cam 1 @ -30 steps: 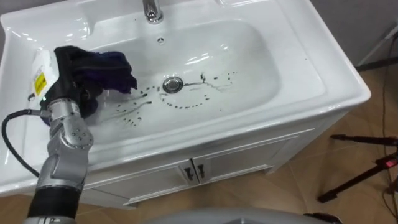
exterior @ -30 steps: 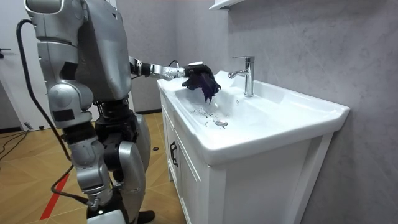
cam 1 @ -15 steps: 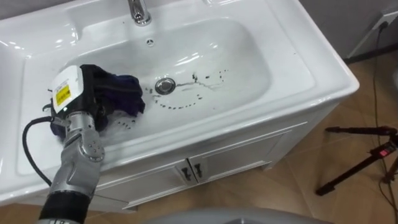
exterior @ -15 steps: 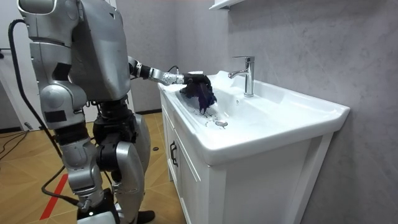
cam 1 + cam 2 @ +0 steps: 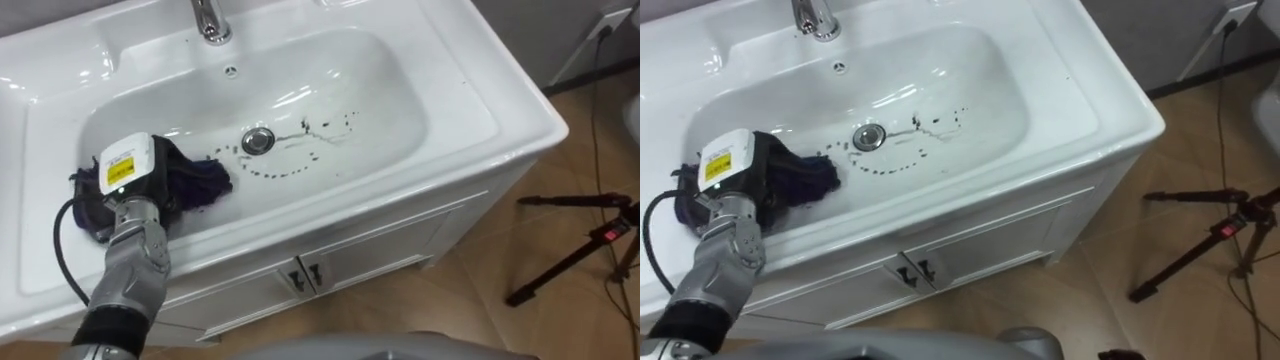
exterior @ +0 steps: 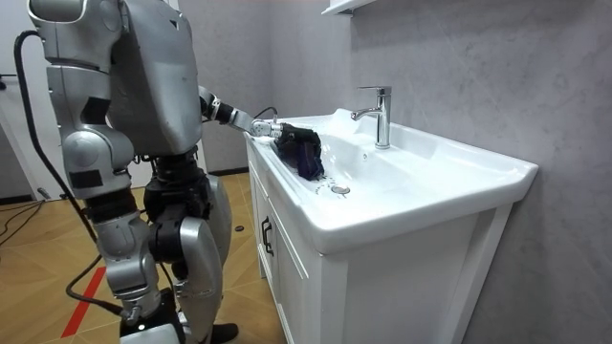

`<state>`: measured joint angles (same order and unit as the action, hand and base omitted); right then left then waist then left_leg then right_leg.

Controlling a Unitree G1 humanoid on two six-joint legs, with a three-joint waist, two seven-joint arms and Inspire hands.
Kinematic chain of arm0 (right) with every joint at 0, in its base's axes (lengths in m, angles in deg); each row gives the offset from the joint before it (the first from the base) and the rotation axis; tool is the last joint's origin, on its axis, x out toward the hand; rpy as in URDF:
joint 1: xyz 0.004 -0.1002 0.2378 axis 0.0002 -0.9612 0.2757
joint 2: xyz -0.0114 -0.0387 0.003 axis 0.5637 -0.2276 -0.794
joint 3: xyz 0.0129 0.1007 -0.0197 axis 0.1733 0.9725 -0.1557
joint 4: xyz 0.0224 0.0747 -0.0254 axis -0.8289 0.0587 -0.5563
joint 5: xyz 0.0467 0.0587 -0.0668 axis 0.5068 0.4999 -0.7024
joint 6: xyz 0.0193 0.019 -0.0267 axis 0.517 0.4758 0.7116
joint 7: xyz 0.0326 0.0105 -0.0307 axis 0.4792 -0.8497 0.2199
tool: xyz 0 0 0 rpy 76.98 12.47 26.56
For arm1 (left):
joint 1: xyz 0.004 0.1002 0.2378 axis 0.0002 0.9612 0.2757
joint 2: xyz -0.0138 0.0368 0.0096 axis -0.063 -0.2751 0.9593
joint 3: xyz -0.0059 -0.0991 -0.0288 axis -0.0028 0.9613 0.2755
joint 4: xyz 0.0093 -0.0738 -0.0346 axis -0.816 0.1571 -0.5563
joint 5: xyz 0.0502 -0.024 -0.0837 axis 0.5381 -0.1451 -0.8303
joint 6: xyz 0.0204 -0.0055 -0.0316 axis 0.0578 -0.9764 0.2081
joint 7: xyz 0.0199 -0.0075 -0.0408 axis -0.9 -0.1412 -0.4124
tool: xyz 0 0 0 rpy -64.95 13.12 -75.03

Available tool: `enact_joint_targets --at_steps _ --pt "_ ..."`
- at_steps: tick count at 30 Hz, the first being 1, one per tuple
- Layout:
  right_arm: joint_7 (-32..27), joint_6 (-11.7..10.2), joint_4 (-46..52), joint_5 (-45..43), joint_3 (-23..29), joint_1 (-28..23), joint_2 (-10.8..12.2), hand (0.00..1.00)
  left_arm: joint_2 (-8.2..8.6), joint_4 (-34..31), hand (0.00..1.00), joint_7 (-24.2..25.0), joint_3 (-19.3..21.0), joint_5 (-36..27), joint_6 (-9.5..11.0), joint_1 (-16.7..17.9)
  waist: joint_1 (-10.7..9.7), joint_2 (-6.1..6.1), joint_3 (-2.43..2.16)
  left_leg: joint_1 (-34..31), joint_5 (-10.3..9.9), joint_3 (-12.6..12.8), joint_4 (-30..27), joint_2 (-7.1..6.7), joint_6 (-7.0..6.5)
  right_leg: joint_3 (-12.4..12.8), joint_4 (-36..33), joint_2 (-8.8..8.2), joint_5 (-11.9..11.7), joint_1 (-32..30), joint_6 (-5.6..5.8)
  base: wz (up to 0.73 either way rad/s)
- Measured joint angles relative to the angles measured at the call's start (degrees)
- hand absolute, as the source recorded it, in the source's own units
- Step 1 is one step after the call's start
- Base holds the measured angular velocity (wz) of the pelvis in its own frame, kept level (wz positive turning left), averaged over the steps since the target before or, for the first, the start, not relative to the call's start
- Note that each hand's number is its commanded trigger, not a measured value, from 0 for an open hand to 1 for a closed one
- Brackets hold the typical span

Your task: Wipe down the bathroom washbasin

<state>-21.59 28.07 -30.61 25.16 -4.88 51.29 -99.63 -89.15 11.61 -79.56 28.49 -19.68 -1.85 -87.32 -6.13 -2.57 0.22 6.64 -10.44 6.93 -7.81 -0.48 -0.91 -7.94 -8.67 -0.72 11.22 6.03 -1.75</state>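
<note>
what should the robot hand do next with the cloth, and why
Probably sweep the dark cloth right toward the drain: it sits with the left robot hand at the basin's left side, while dark marks ring the drain.

Glossy white basin [image 5: 470,110], soft dark cloth [image 5: 195,180]
</note>
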Motion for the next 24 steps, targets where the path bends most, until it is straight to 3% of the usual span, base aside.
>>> enact_joint_targets --at_steps 6,15,24 --pt "-0.58 0.45 -0.10 0.02 -0.02 0.02 -0.04 0.00 1.04 1.88 1.00 0.42 -0.02 0.07 -0.84 -0.44 -0.03 -0.19 -0.12 0.67 0.00 0.02 0.06 0.01 0.00 0.08 -0.04 -0.02 0.00 0.55 -0.01 -0.01" --pt "-1.78 2.27 0.47 -0.86 -0.59 1.00 0.05 0.00 1.05 2.41 1.00 1.99 -0.01 0.07 -1.19 -1.05 0.05 0.60 -0.15 1.34 0.00 -0.18 0.04 -0.02 0.00 -0.06 -0.13 -0.13 0.20 1.07 -0.07 0.00" --pt "-1.67 2.48 2.84 -1.53 -0.59 1.23 0.05 0.00 1.04 2.12 1.00 3.04 -1.58 -2.31 -2.30 -1.85 -0.09 1.27 -0.23 1.39 0.00 -0.60 0.05 -0.20 0.00 -0.13 -0.09 -0.28 0.33 1.14 0.14 0.01"
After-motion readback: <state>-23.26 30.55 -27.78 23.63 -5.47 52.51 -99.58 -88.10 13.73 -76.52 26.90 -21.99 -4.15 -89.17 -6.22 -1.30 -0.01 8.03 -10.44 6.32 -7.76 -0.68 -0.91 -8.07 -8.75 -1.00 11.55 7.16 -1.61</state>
